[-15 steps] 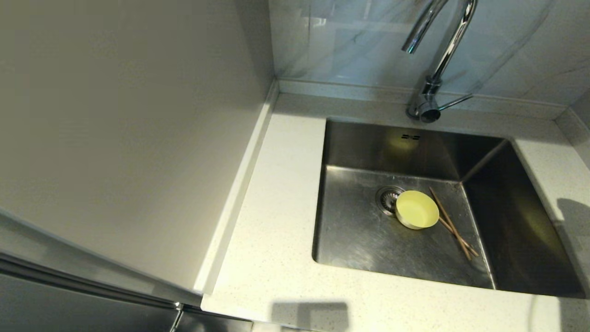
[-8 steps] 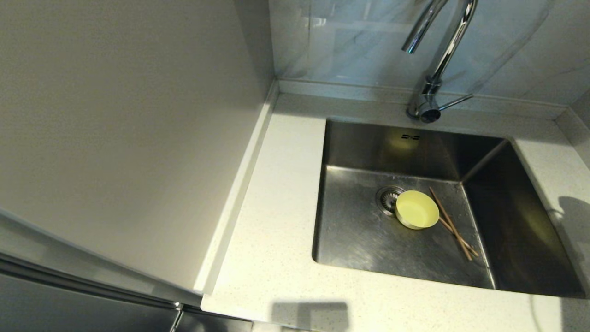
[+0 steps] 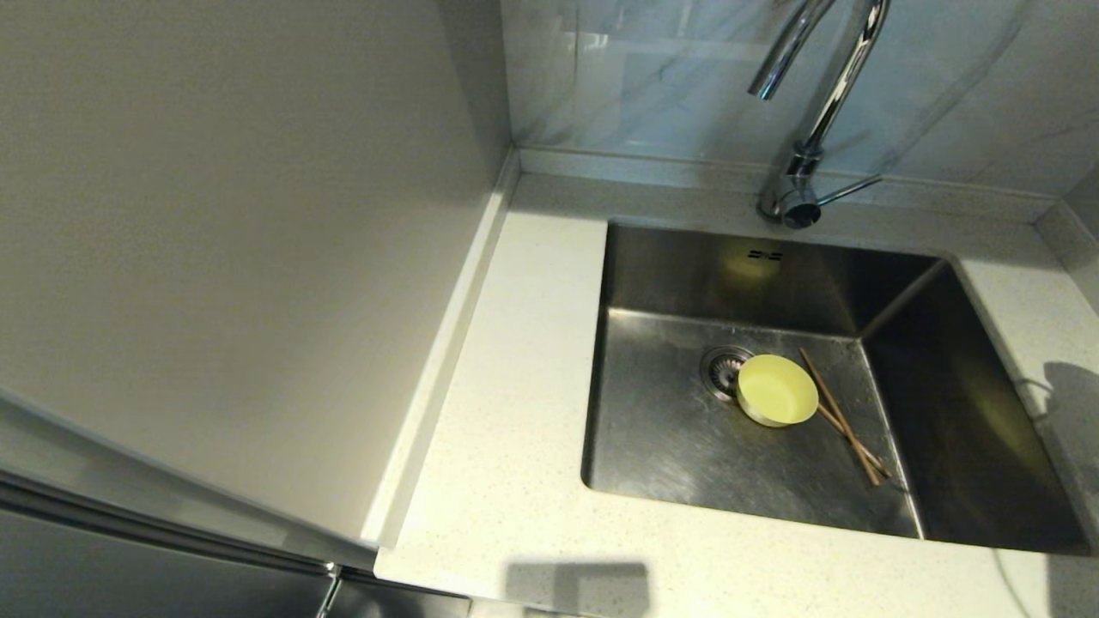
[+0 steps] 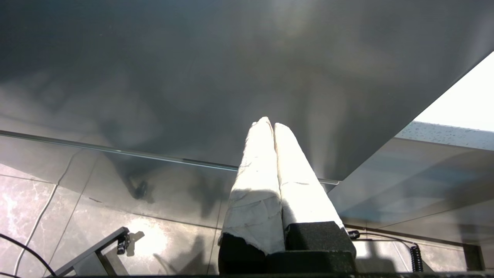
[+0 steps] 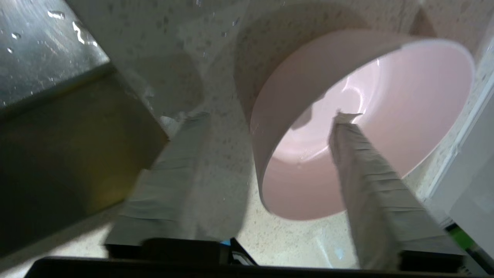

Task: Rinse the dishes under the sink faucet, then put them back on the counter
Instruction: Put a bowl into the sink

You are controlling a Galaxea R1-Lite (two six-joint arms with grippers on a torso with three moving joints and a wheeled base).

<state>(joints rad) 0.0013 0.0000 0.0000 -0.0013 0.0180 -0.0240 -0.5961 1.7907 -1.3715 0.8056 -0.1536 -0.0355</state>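
The right wrist view alone shows the small round pale-pink bowl on the off-white speckled stone counter, with the right gripper open astride its wall, one finger inside, one outside, not clamped. The head view shows instead the small round pale-yellow bowl and thin brown wooden chopsticks lying in the square steel sink under a dry chrome faucet. So I judge one dish is finished and two remain; the left gripper, fingers together, hangs parked below.
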